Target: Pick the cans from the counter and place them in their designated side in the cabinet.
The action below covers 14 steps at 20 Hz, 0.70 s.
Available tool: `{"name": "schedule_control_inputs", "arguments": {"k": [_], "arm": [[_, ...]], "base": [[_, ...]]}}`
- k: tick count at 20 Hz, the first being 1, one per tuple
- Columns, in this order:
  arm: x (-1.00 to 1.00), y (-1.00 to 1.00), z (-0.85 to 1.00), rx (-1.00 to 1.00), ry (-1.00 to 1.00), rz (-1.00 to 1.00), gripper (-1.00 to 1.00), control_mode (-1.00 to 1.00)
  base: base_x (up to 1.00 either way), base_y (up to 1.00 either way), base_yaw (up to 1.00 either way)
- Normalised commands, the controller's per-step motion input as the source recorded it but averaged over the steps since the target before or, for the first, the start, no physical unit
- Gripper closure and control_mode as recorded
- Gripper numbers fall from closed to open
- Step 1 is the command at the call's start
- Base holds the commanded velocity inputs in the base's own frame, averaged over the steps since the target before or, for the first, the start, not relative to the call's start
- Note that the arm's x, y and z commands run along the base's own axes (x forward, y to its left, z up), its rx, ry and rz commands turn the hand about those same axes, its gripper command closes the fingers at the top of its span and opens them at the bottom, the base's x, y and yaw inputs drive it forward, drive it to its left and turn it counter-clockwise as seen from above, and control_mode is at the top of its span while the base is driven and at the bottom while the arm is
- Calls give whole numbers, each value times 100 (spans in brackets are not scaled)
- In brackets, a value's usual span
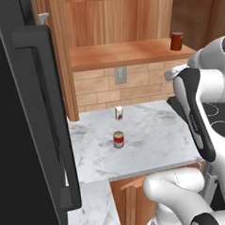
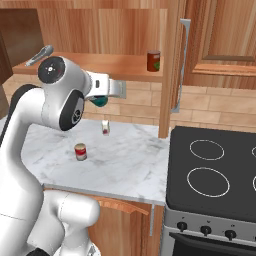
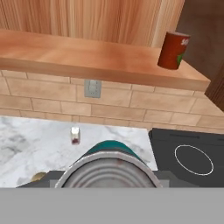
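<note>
The tool (image 2: 102, 100) is closed on the teal can (image 3: 109, 164), apparently firmly, its fingers showing on either side. Carry it level up to the cabinet shelf (image 3: 87, 59) ahead, clear of the dark red can (image 3: 173, 50). The arm is raised, wrist pointing forward. The red-and-tan can (image 1: 118, 139) stands on the worktop (image 1: 154, 140) below.

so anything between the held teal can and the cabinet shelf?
Nothing visible. The gripper holds the teal can above the counter, open air up to the shelf. The dark red can stands at the shelf's right end only.
</note>
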Motion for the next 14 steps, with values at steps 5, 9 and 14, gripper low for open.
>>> {"name": "schedule_control_inputs", "arguments": {"k": [5, 9, 14], "arm": [[9, -2, 16, -1, -1, 0, 100, -100], [6, -3, 17, -1, -3, 0, 100, -100], [4, -5, 16, -2, -6, 0, 100, -100]], "base": [[0, 0, 0], [0, 0, 0], [0, 0, 0]]}}
